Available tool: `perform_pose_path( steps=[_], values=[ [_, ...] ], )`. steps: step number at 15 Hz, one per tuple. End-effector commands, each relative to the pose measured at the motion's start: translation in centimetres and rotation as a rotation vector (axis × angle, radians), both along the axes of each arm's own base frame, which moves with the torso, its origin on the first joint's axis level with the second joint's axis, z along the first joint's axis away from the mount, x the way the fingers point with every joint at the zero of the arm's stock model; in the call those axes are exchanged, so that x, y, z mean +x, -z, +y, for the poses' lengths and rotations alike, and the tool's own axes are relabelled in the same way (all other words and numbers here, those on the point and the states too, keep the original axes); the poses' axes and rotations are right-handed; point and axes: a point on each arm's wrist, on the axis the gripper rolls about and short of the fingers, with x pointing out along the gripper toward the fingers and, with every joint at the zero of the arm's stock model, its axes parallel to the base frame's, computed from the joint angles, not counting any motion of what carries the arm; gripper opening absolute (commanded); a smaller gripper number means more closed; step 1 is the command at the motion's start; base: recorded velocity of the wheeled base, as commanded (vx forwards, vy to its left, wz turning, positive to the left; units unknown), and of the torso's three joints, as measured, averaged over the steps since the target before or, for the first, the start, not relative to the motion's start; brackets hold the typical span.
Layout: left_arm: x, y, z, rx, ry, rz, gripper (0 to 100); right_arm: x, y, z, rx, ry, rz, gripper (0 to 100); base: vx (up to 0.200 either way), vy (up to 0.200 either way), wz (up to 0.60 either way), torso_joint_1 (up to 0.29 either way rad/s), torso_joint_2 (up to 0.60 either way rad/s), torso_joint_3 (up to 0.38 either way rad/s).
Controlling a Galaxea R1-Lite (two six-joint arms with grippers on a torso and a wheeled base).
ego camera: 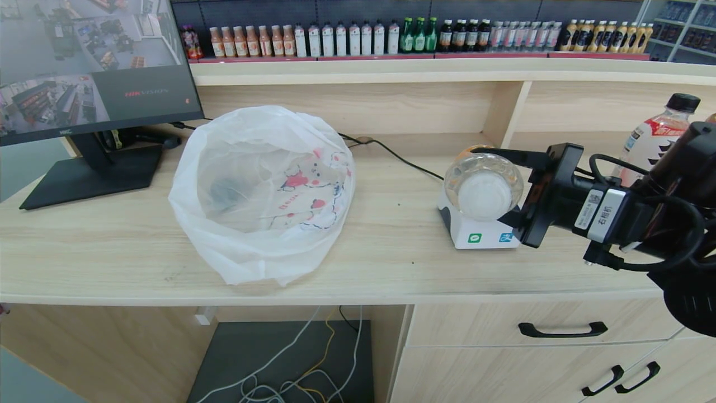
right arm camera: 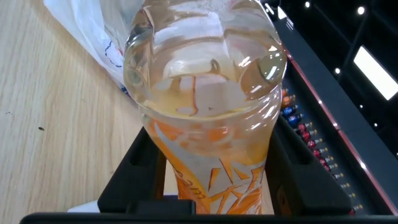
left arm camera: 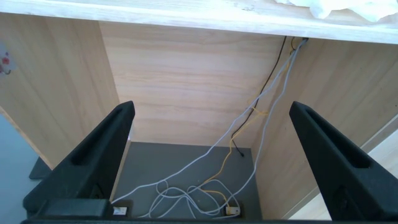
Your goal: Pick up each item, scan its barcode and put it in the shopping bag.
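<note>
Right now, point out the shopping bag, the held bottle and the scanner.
shopping bag [ego camera: 251, 257], head view, near wall of the plastic.
bottle [ego camera: 484, 184], head view, rounded end facing the camera.
scanner [ego camera: 481, 236], head view, white front face.

Bright even indoor light, soft shadows, glaring ceiling lamps [right arm camera: 374, 64]

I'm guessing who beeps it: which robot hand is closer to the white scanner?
Right. The right gripper holds a bottle right by the scanner; the left gripper is down below the counter, near loose cables.
</note>
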Motion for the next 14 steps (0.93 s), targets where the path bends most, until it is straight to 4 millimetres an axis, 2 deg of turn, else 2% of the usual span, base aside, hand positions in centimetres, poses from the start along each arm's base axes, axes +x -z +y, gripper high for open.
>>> perform_pose_path(
  steps=[1, 9, 12, 14],
  values=[
    [0.0, 0.0, 0.0, 0.0, -0.001, 0.0, 100, -0.1, -0.2, 0.0, 0.004, 0.0, -0.004, 0, 0.0, 0.0, 0.0, 0.0, 0.0, 0.0],
    [0.0, 0.0, 0.0, 0.0, -0.001, 0.0, 100, -1.6, -1.6, -0.4, 0.056, 0.035, 0.006, 0, 0.0, 0.0, 0.0, 0.0, 0.0, 0.0],
    [0.0, 0.0, 0.0, 0.0, 0.001, -0.002, 100, -2.5, -2.8, -0.7, 0.122, 0.072, 0.025, 0, 0.0, 0.0, 0.0, 0.0, 0.0, 0.0],
    [0.0, 0.0, 0.0, 0.0, -0.001, 0.0, 100, -3.0, -2.5, -0.7, 0.213, 0.09, 0.087, 0, 0.0, 0.0, 0.0, 0.0, 0.0, 0.0]
  ],
)
